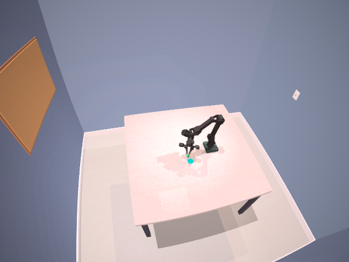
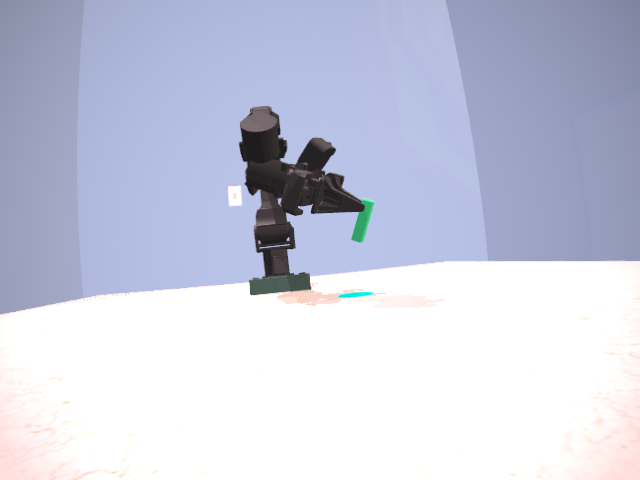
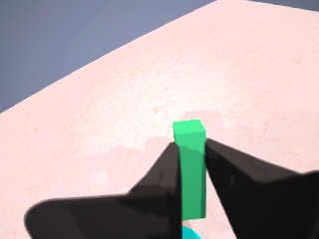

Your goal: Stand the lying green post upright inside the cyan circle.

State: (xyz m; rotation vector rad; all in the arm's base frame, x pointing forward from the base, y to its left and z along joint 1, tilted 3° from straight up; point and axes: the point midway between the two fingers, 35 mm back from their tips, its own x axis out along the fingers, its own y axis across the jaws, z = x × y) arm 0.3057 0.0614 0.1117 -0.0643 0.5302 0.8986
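One green post point(image 1: 187, 155) point(image 2: 362, 220) point(image 3: 192, 171) is held clear of the tabletop point(image 1: 157, 132) point(image 2: 310, 361) point(image 3: 115, 100) by the parallel-jaw gripper point(image 1: 188, 155) point(image 2: 363, 207) point(image 3: 189, 146). Gripper condition: closed down to a narrow gap, with the post clamped between the fingertips — one finger on either side of it in the wrist view. Grip location: near the post's upper end, most of its length extending below the fingers. Post attitude: close to upright but not plumb; in the exterior view it leans, its top end further right than its lower end. The cyan circle point(image 1: 190, 161) point(image 2: 355, 295) point(image 3: 190, 233) lies flat on the tabletop, below the level of the post and apart from it. In the exterior view the post's lower end appears above the circle; exact alignment over it cannot be confirmed. In the wrist view only part of the circle shows, at the bottom edge, just beyond the post's lower end. Placement and release are both outstanding. The black six-joint arm point(image 1: 204, 125) point(image 2: 268, 178) rises from a dark green base point(image 1: 215, 149) point(image 2: 255, 287) on the tabletop, bends at a high elbow and reaches out to the gripper — the fingers slope downward in the exterior view.
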